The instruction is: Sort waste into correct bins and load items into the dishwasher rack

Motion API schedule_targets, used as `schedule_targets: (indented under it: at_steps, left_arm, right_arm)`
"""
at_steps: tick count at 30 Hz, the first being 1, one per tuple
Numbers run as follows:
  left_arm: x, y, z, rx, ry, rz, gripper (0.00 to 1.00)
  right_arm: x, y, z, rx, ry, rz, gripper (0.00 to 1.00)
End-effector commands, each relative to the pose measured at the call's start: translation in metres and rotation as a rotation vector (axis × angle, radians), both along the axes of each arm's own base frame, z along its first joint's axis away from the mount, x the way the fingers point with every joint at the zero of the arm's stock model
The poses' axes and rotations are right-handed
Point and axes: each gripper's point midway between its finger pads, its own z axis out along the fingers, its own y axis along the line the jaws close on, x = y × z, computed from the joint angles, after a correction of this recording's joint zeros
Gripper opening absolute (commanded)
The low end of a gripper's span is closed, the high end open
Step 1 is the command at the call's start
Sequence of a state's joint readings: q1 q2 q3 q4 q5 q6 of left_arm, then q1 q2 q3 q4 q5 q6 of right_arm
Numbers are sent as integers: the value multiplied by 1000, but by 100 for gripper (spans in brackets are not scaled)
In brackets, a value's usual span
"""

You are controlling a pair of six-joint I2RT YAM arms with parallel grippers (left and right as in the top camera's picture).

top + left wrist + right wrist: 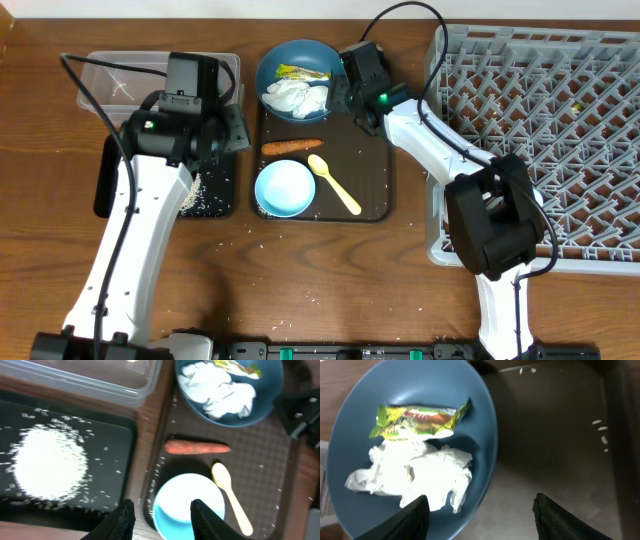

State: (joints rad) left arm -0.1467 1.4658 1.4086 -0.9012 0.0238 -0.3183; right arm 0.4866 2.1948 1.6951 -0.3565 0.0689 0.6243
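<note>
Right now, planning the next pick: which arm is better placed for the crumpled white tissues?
Likely right arm: its open jaws hang by the rim of the dark blue round plate, beside the tissues. The left arm's jaws are near the light blue bowl.

The white left arm [140, 230] is stretched forward, its black left gripper [162, 516] parted, seemingly empty; the white right arm [432, 142] is angled inward, its right gripper [482, 510] spread wide.

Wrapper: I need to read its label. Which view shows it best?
Right wrist: the wrapper lies close and whole on the plate, its print showing. Overhead shows it tiny; left wrist crops it at the top edge.
</note>
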Motion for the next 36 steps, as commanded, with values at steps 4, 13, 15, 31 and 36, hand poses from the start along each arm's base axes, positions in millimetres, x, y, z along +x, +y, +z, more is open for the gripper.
schedule_targets:
  at_steps: [4, 13, 15, 31, 36]
  left_arm:
    - [1, 12, 0, 49, -1, 45, 40]
    - [0, 12, -1, 50, 5, 45, 40]
    - [0, 12, -1, 50, 6, 44, 40]
    - [-2, 12, -2, 51, 13, 44, 40]
    - [-2, 12, -2, 51, 13, 44, 40]
  right_arm:
    - [4, -4, -8, -31, -5, -43, 65]
    - [5, -4, -21, -34, 10, -50, 64]
    - [5, -4, -23, -34, 10, -50, 63]
    - [-2, 0, -64, -42, 82, -24, 59]
    - [-11, 5, -59, -14, 123, 14, 59]
